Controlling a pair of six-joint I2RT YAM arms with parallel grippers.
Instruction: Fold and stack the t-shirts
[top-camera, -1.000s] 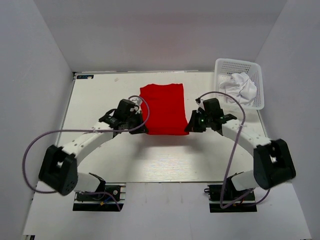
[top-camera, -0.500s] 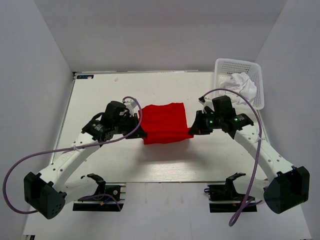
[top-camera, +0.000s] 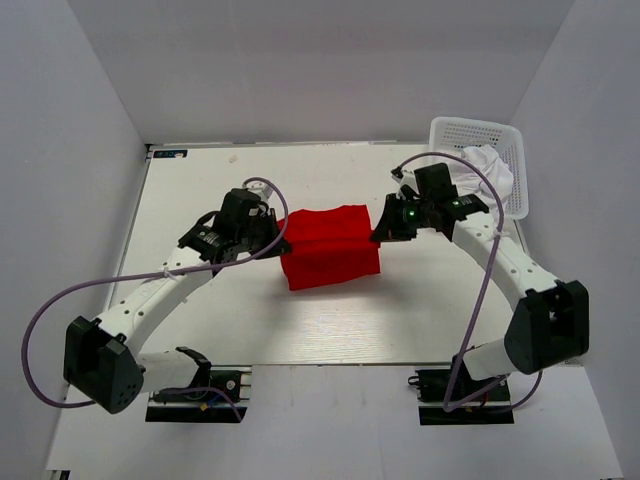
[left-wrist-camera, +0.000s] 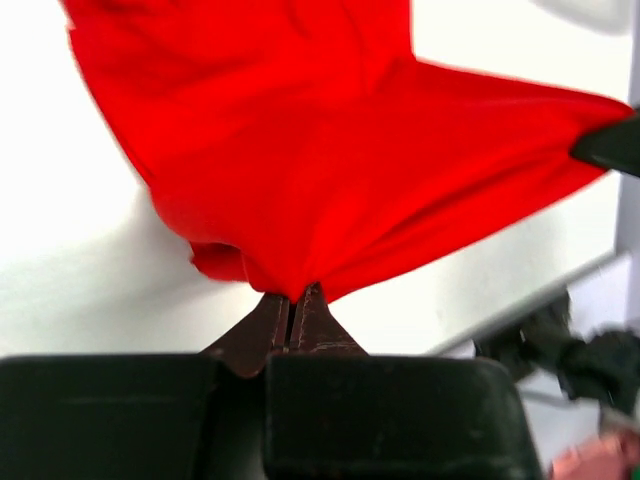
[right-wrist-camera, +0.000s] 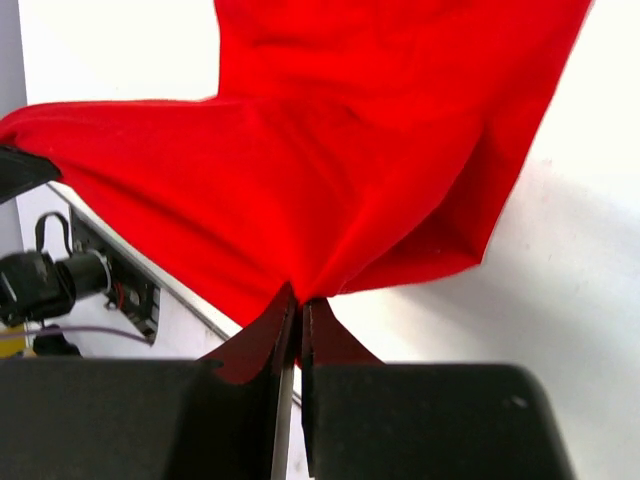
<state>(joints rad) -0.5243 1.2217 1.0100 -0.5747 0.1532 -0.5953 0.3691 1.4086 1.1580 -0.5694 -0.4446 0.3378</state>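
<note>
Red t-shirt (top-camera: 330, 247) pinched at both sides

The left gripper (left-wrist-camera: 296, 300) is pressed together on the shirt's left edge, and the right gripper (right-wrist-camera: 297, 300) pinches its right edge. The cloth stretches between the 2, doubled over at the middle of the table (top-camera: 200, 190). A white garment (top-camera: 487, 165) lies in the basket (top-camera: 478, 130) at the far right corner

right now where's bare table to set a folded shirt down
Bare table lies far left, beyond the left gripper, and near, between red shirt and the near edge. Crowded: centre, where right gripper also pinches it, and the basket corner.
</note>
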